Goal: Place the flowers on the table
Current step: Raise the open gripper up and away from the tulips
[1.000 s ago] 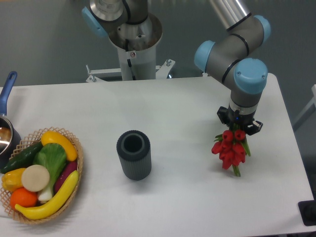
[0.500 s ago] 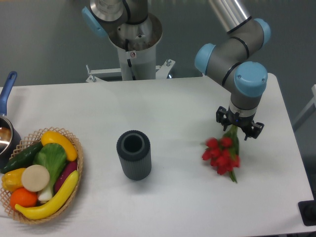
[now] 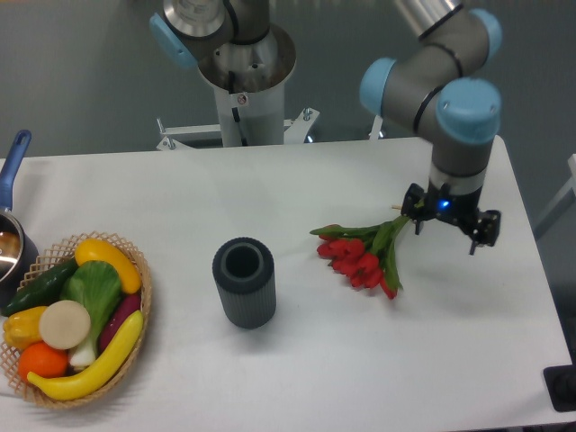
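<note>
The arm reaches down over the right part of the table, gripper pointing downward, its fingers spread apart.

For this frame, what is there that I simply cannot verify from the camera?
- Stem ends of the flowers: hidden beside the gripper, so contact is unclear.
- Inside of the dark cylinder: too shadowed.
- Pot: cut off by the left edge.
- Black object: cut off by the right edge.

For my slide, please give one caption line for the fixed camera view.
Red tulips lie flat on the white table, released beside the open gripper, right of a dark vase.
</note>
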`<move>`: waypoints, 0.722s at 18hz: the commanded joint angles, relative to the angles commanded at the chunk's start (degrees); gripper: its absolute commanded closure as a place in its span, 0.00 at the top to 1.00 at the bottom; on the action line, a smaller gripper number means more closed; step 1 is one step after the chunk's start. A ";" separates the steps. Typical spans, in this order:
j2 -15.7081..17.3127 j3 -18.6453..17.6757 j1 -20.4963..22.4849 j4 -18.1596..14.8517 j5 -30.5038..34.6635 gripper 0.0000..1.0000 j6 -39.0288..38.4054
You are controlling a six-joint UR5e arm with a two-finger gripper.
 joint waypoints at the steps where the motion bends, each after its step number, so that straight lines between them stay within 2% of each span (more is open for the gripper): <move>1: 0.44 0.88 0.52 -0.44 -0.97 1.00 0.00; 3: 1.23 3.16 1.58 -4.11 -2.99 1.00 0.17; 5: 1.24 7.11 2.20 -10.87 -3.35 1.00 2.79; 7: 1.06 10.02 3.33 -17.20 -3.35 1.00 10.24; 9: 1.32 10.91 5.36 -21.26 -3.35 1.00 18.07; 13: 2.73 10.21 10.62 -26.63 -3.35 1.00 32.04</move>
